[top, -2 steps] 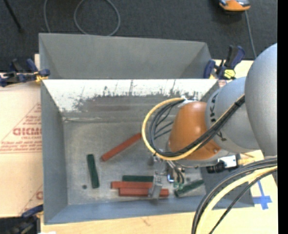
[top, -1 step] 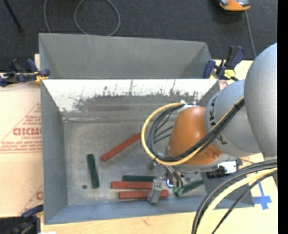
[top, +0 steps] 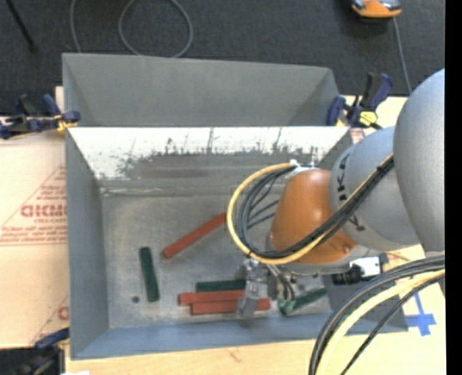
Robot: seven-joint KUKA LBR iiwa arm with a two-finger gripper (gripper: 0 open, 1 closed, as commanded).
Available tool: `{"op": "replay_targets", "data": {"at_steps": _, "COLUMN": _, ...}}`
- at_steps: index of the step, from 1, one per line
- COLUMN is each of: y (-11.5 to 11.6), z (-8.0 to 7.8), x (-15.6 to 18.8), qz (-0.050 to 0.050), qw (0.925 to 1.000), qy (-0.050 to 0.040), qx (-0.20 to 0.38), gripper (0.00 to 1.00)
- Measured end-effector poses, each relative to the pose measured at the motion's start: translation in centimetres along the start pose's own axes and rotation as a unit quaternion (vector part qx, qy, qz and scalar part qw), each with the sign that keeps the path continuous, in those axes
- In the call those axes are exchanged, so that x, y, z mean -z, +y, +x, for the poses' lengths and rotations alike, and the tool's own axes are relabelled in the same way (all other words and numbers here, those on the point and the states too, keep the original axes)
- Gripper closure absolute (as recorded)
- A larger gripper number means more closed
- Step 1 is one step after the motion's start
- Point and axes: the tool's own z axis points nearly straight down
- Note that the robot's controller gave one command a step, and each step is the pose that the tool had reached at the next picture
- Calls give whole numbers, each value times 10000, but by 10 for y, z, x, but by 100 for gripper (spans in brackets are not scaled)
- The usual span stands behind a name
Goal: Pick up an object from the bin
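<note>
My gripper [top: 266,299] is low in the bin's front right part, under the orange wrist cover. Its fingers stand apart, open, with nothing seen between them. The left finger [top: 250,295] comes down onto the right end of a pair of flat red bars [top: 211,303] lying side by side near the front wall. A dark green bar [top: 219,286] lies just behind them, its right end next to that finger. A lighter green stick [top: 303,300] pokes out to the right of the other finger, partly hidden by the gripper.
An orange-red stick [top: 193,237] lies slantwise in the middle of the floor. A dark green stick [top: 148,273] lies towards the left wall. The arm and its cables cover the bin's right side.
</note>
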Motion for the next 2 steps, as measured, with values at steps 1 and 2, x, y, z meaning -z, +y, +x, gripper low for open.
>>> {"op": "replay_targets", "data": {"at_steps": 1, "y": 13, "z": -35, "x": 2, "qz": -10, "qw": 9669, "qy": 29, "qx": 2551, "gripper": 100}}
{"op": "replay_targets", "data": {"at_steps": 2, "y": 54, "z": -62, "x": 144, "qz": -6, "qw": 9509, "qy": -47, "qx": 3094, "gripper": 100}}
